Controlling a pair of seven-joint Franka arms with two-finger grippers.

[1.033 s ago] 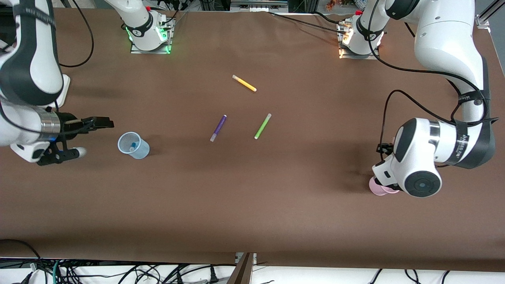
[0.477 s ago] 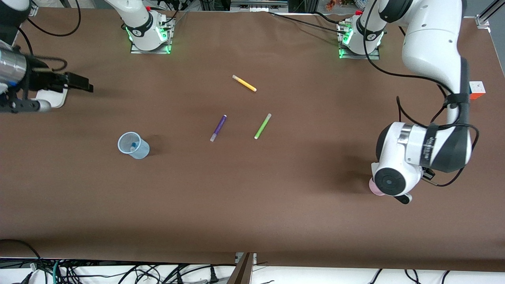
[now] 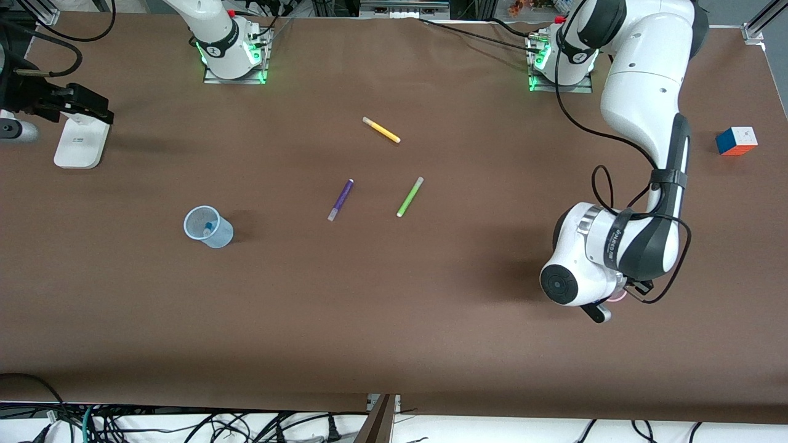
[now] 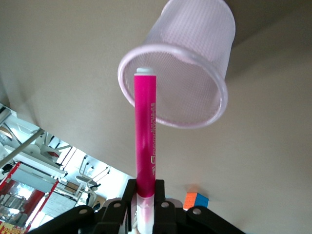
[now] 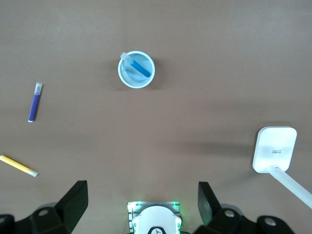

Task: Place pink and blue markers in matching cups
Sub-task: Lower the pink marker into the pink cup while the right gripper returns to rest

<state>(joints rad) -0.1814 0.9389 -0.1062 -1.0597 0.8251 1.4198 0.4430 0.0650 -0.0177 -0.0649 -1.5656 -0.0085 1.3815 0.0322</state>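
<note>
Pinching the pink marker [image 4: 145, 141] by its pale cap, the left gripper [image 4: 145, 195] holds its tip at the pink cup's [image 4: 195, 73] rim. High over the right arm's table end, the spread right gripper [image 5: 143, 204] looks down on the blue cup [image 5: 136, 69] holding the blue marker [image 5: 139, 65].

pink marker [image 4: 146, 141]: white printing on barrel, unreadable | left arm [image 3: 640, 117]: wrist-band lettering illegible

- Tabletop [image 3: 394, 320] is showing a matt brown, cloth-like covering.
- Pink cup [image 4: 187, 73] is looking like see-through mesh, finely textured wall, smooth rolled rim.
- Pink marker [image 4: 145, 131] is showing glossy plastic.
- Blue cup [image 3: 208, 227] is appearing as fine mesh.
- Arm shells are gleaming, glossy white plastic.
</note>
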